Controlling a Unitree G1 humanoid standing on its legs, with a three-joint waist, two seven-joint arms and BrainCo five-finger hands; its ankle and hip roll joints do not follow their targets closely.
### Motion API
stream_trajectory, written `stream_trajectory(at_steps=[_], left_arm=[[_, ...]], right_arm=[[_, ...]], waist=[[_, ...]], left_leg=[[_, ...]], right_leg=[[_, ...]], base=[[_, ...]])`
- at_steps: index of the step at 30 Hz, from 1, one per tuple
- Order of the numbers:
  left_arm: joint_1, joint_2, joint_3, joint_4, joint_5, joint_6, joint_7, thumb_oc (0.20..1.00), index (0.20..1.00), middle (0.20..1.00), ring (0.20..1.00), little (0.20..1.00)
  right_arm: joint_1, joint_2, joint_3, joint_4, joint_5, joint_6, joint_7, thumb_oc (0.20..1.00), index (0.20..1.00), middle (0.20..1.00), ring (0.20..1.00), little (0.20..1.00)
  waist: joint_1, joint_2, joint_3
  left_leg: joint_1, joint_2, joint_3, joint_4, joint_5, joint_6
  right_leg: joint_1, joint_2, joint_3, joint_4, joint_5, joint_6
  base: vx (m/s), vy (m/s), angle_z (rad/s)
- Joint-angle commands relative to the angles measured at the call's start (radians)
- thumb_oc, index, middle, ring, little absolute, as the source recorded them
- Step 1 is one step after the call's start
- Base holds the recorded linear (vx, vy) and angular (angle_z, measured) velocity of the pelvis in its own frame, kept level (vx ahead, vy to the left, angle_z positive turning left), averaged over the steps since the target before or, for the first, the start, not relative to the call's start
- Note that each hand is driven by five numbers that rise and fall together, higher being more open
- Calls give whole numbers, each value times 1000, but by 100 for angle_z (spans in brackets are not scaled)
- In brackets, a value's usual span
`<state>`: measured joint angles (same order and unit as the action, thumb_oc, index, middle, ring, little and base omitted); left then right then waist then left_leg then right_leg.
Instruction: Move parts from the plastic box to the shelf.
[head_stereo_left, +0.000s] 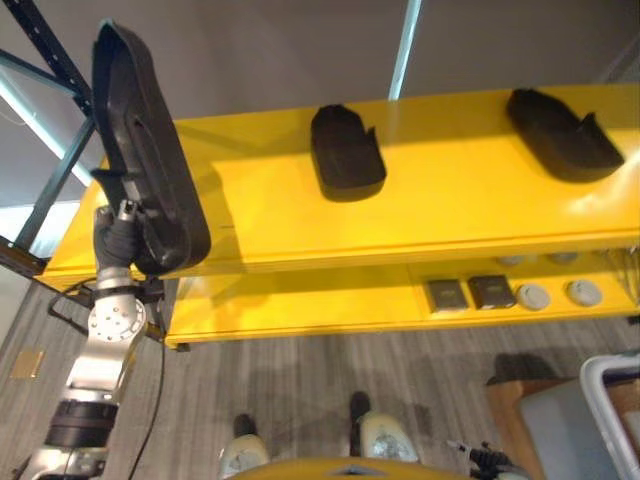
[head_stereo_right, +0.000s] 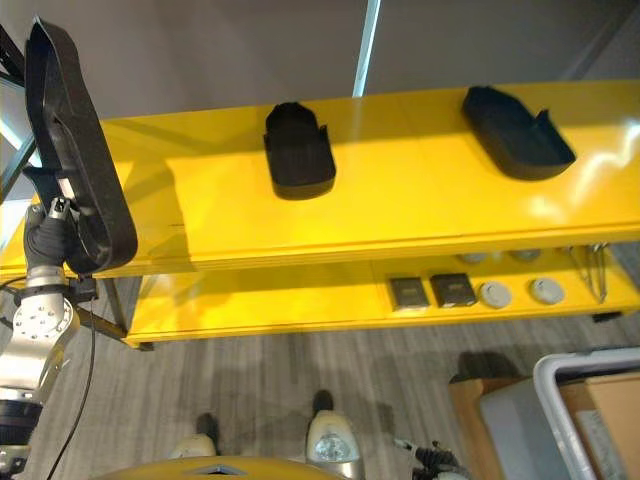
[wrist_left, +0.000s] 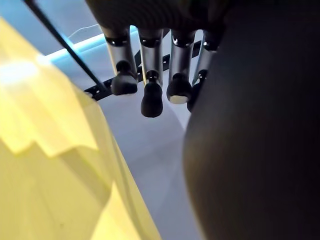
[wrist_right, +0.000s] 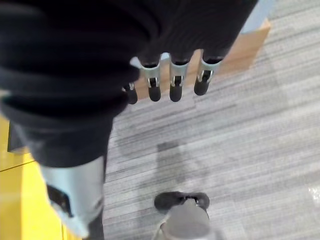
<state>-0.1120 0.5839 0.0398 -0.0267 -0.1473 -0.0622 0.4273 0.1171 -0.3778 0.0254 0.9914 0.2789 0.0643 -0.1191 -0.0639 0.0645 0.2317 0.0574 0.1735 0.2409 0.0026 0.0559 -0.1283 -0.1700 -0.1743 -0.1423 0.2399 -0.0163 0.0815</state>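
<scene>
Two black parts (head_stereo_left: 347, 152) (head_stereo_left: 561, 133) already lie on the yellow shelf (head_stereo_left: 450, 215), at twelve and two o'clock. A third part (head_stereo_left: 150, 150), upright at ten o'clock over the shelf's end, is gripped by the left hand (head_stereo_left: 125, 225), fingers (wrist_left: 151, 95) curled beside it. Tip it flat and lower it before releasing, clear of the edge. Right hand (wrist_right: 170, 80) hangs over the floor, fingers relaxed, empty.

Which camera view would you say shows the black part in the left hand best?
The left eye view: the whole black part shows upright above the left hand. The right eye view shows it nearer the picture's edge; the left wrist view shows a dark close-up surface.
</scene>
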Motion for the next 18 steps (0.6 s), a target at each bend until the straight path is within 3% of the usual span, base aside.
stream_trajectory(at_steps=[1,3,6,7,10,11,12,17,18], left_arm=[[14,74,74,-63,38,-42,-4,200,200,200,200,200],[29,90,89,-63,37,-33,-15,200,200,200,200,200],[3,111,81,-49,62,-2,-32,200,200,200,200,200],[-26,124,68,-41,91,35,-50,200,200,200,200,200],[-65,137,48,-20,99,51,-41,200,200,200,200,200],[-155,181,3,51,78,145,-44,200,200,200,200,200],[-189,199,-15,90,78,185,-42,200,200,200,200,200],[-339,267,-84,312,2,266,-21,200,200,200,200,200],[-376,277,-99,380,-8,306,-36,200,200,200,200,200]], right_arm=[[50,40,21,-28,-30,-17,-5,1000,1000,1000,1000,1000],[54,54,37,-42,-60,-26,0,1000,1000,1000,1000,1000],[50,50,54,-53,-74,-22,5,1000,1000,1000,1000,1000],[46,42,61,-66,-80,-8,3,1000,1000,1000,1000,1000],[42,31,68,-74,-79,3,-2,1000,1000,1000,1000,1000],[44,-1,73,-95,-68,31,-4,1000,1000,1000,1000,1000],[45,-15,68,-98,-69,39,5,1000,1000,1000,1000,1000],[57,-47,62,-97,-89,54,35,1000,1000,1000,1000,1000],[62,-58,60,-99,-95,58,45,1000,1000,1000,1000,1000]], waist=[[12,-25,-31],[17,-28,-36],[13,-34,-46],[10,-37,-51],[5,-36,-53],[-18,-28,-55],[-29,-25,-54],[-72,-17,-49],[-84,-15,-45]], left_leg=[[-42,23,24,55,-40,30],[-22,15,56,34,-47,38],[-21,11,65,27,-50,45],[-29,12,67,29,-47,45],[-39,16,68,31,-42,41],[-55,30,80,39,-31,33],[-58,35,86,44,-30,31],[-64,48,108,56,-27,26],[-60,50,114,58,-29,25]], right_leg=[[92,-83,-67,-35,9,109],[95,-101,-90,-55,29,122],[110,-98,-89,-95,44,123],[111,-95,-87,-112,52,123],[109,-92,-86,-121,55,123],[104,-85,-72,-126,53,121],[99,-84,-67,-123,50,120],[85,-79,-39,-114,44,119],[87,-79,-35,-113,41,120]], base=[[48,76,-51],[51,37,-60],[33,-21,-28],[4,-25,3],[-1,-3,-8],[17,29,-3],[21,31,0],[29,17,-9],[38,20,-14]])
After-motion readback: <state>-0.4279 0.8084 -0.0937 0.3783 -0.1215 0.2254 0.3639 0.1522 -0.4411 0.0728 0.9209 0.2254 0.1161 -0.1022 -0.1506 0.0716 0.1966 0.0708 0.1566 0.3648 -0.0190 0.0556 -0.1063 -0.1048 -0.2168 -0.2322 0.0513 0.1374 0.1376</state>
